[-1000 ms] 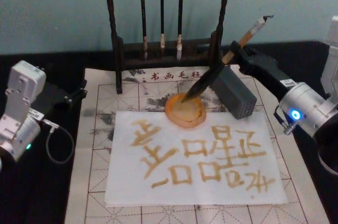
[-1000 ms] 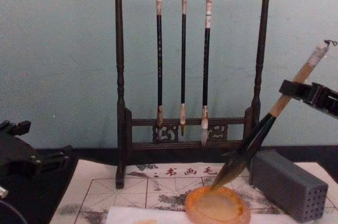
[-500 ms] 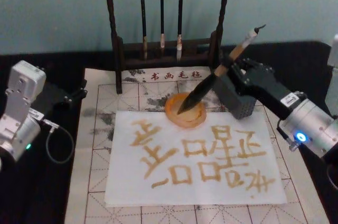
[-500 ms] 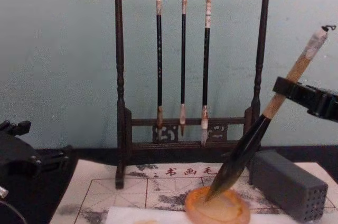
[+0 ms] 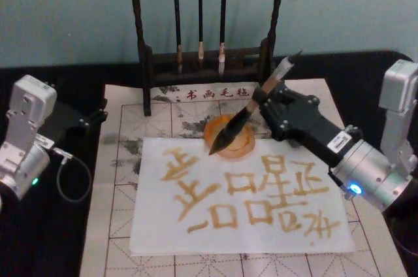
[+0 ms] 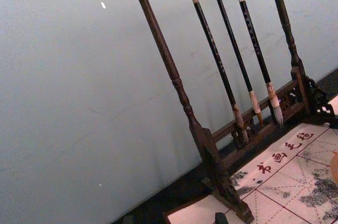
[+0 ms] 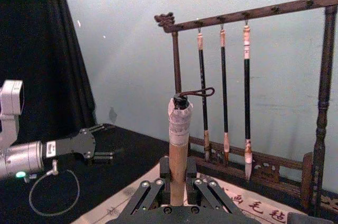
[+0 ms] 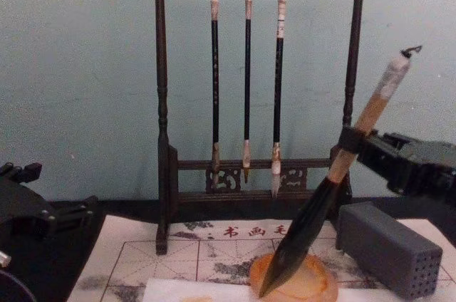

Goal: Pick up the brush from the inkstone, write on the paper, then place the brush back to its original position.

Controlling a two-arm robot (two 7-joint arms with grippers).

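Below the right gripper (image 5: 262, 96), clamped on the brush (image 5: 236, 122) handle, the tilted tip meets the inkstone (image 5: 247, 141), probably for ink or set-down; left gripper (image 5: 91, 117) parked aside, spread.

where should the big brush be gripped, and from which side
On the tan handle above the thick black section, from the robot's right, where the right tool clamps it: the brush leans up toward that side, tip at the inkstone.
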